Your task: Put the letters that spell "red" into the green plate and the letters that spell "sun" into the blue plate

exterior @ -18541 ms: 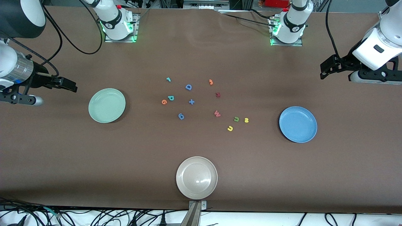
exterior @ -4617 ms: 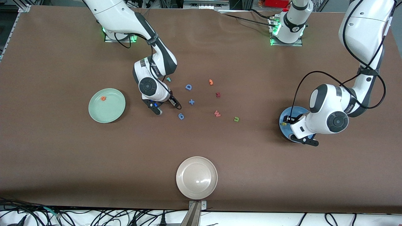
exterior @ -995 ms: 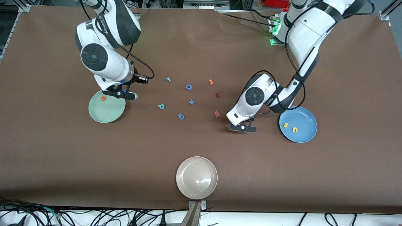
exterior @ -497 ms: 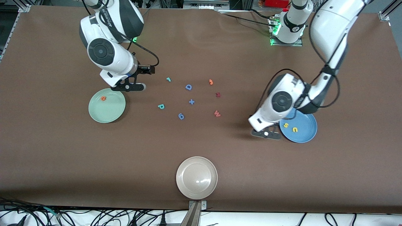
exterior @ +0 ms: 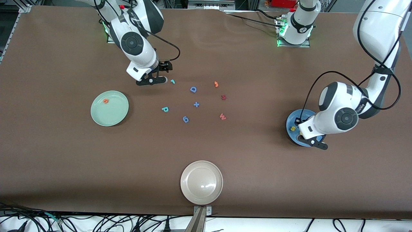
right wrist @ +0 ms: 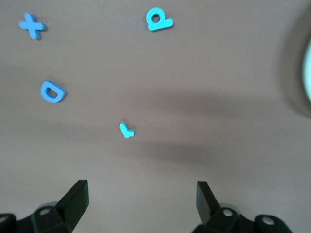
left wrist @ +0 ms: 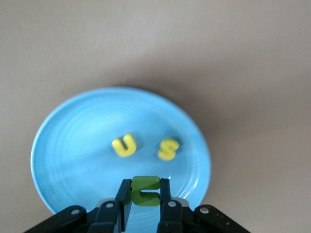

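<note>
Your left gripper [left wrist: 144, 201] pinches the green n [left wrist: 145, 190] over the blue plate [left wrist: 68, 160]; s [left wrist: 168, 149], u [left wrist: 124, 145] are in. Your right gripper [right wrist: 141, 196], wide open and empty, hangs by the r [right wrist: 126, 130]; r and d [right wrist: 158, 19] still need moving.

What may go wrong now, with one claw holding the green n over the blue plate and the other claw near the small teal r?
1. The left claw grips the n over the blue plate, near its middle; dropped there, it might bounce out.
2. The r is thin and lies flat; the open right claw may slip off or push it.
3. The d lies on the table, easy to mistake for the capital D.
</note>
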You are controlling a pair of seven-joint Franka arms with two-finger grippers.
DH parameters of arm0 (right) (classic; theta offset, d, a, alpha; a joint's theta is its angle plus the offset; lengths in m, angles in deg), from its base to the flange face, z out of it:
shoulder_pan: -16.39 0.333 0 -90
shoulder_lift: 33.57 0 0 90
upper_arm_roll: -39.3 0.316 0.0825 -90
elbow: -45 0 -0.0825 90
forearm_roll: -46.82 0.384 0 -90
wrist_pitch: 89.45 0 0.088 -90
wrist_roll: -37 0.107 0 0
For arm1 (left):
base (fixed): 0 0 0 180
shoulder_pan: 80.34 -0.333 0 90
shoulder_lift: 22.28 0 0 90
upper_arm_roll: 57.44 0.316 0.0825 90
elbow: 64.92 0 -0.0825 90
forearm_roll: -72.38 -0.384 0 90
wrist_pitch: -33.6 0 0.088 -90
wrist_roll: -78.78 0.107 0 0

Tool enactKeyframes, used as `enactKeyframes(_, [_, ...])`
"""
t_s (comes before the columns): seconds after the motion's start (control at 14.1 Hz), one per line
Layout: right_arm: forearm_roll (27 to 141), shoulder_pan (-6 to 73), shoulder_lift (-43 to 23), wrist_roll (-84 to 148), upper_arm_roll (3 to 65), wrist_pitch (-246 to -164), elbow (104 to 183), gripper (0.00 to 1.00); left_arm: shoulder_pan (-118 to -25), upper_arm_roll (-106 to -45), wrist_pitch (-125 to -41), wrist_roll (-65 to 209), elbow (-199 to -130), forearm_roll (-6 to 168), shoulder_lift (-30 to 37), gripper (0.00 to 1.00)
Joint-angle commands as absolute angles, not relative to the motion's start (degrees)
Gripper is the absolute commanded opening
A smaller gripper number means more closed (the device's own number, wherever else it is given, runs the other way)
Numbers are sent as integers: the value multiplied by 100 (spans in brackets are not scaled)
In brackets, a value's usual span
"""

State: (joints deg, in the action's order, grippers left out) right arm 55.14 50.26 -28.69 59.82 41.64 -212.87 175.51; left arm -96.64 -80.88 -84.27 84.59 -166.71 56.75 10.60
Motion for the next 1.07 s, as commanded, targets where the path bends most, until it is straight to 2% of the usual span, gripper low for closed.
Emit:
enactKeyframes(0.0, [5481, 5023, -2708, 6065, 4325, -21942, 17929, 98, -9905, -8178, -8330, 8913, -16881, 5797, 971, 9])
enactKeyframes(0.07, [5481, 5031, -2576, 6126, 4413, -22179, 17973, 98, -9958, -8178, -8338, 9054, -16863, 5805, 1015, 46])
enactKeyframes(0.14, [5481, 5031, -2444, 6265, 4474, -22477, 18043, 98, -9976, -8178, -8338, 9073, -16854, 5806, 1041, 99])
enactKeyframes(0.43, [5473, 5066, -1785, 6661, 4712, -23621, 18210, 98, -9941, -8301, -8251, 9047, -16793, 5806, 1007, 100])
enactKeyframes(0.64, [5473, 5093, -1582, 6680, 4721, -23878, 18211, 98, -9950, -8512, -8137, 8959, -16565, 5806, 936, 100])
enactKeyframes(0.78, [5473, 5102, -1573, 6767, 4730, -23878, 18219, 94, -9950, -8626, -7691, 8959, -16189, 5806, 779, 100])
enactKeyframes(0.99, [5473, 5154, -1573, 6803, 4730, -23860, 18219, 81, -9950, -8916, -6374, 8968, -15136, 5806, 681, 100])
